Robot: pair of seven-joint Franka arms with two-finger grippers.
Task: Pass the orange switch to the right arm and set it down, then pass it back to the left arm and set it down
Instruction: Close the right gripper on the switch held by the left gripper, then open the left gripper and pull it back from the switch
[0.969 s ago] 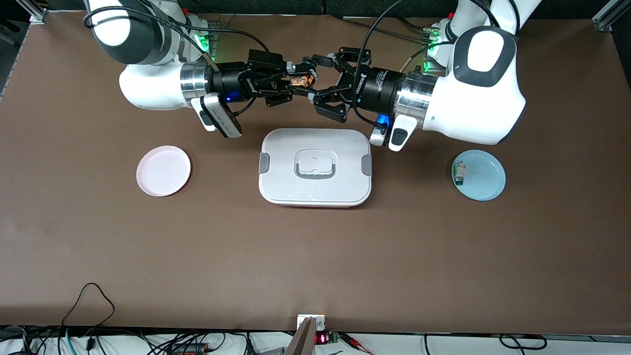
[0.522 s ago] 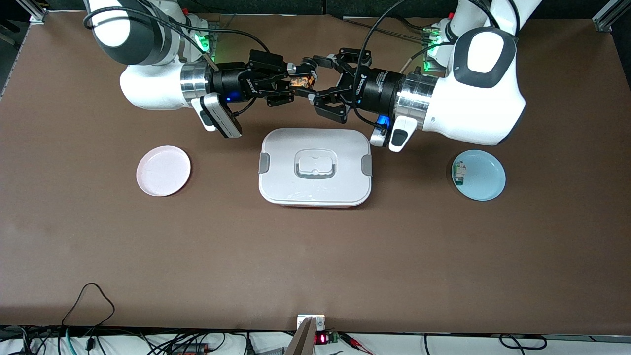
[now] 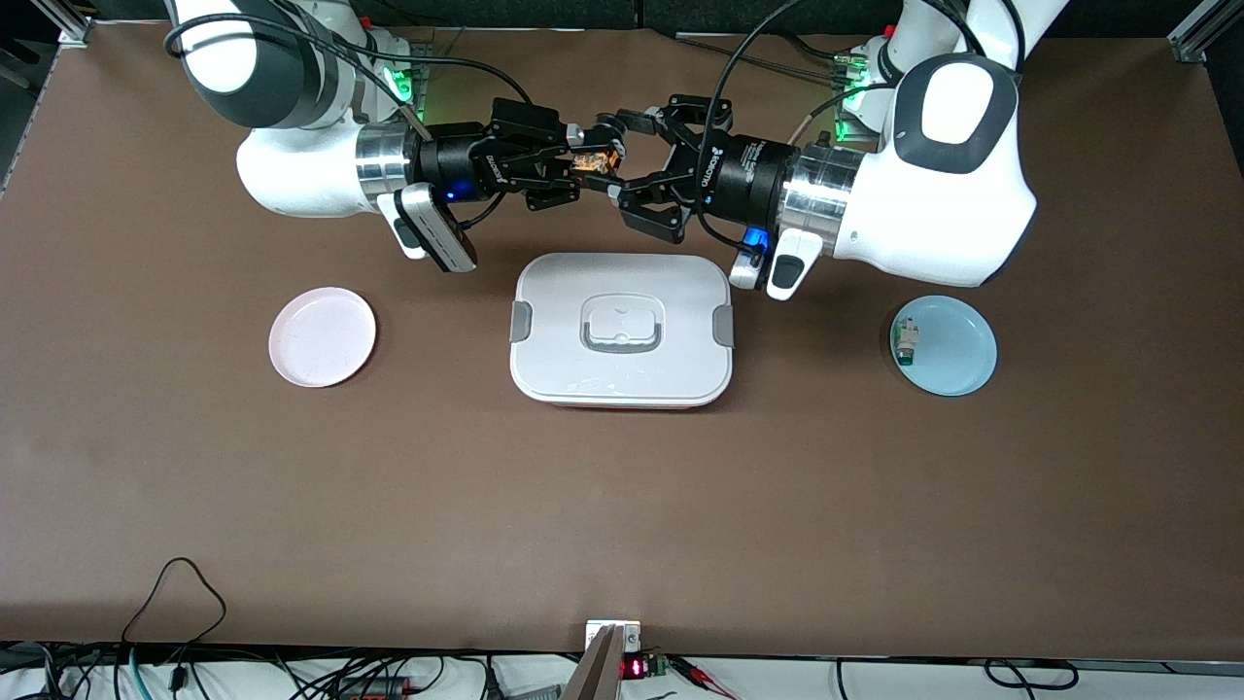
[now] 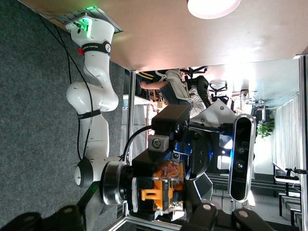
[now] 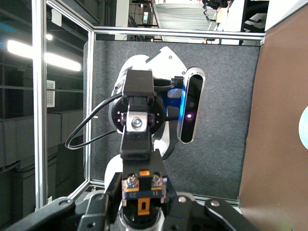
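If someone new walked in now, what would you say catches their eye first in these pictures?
The two grippers meeting in mid-air above the table, with the orange switch between them: the right gripper is shut on it and the left gripper is around it. Next comes the white box, nearer the front camera.

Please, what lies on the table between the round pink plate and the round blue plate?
In the front view, the large white lidded box stands between the round pink plate and the round blue plate, apart from both, with bare brown table on either side.
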